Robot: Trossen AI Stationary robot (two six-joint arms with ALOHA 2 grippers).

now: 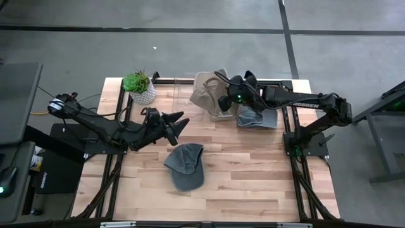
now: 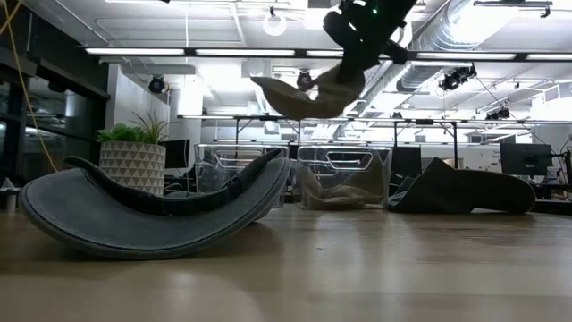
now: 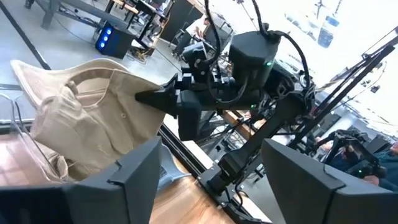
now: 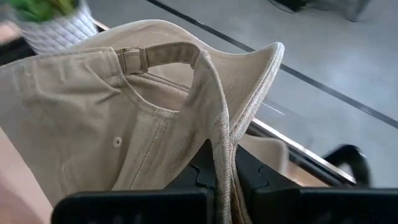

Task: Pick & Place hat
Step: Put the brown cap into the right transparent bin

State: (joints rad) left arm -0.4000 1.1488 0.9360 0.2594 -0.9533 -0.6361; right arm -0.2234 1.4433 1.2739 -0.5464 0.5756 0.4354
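Note:
A beige cap (image 1: pixel 205 95) hangs from my right gripper (image 1: pixel 223 103), which is shut on it above a clear plastic bin (image 1: pixel 212 111) at the table's far edge. In the low view the beige cap (image 2: pixel 304 97) is well above the bin (image 2: pixel 344 179). A grey cap (image 1: pixel 185 166) lies upside down on its crown in the middle of the table, large in the low view (image 2: pixel 152 210). My left gripper (image 1: pixel 176 123) is open, held above the table just far of the grey cap, pointing at the beige cap (image 3: pixel 81 118). My right gripper pinches a folded edge of the beige cap (image 4: pixel 221 140) between its two fingers (image 4: pixel 255 177), beside the curved brim (image 4: pixel 252 68). The fingers come slanting down from the table's right side. The cap is lifted clear and droops to the left, its back strap and buckle (image 4: pixel 134 59) showing.
A second grey cap (image 1: pixel 256 117) lies on the table right of the bin, under my right arm. A potted plant (image 1: pixel 140 87) stands at the far left corner. Bare wood lies toward the near edge around the grey cap.

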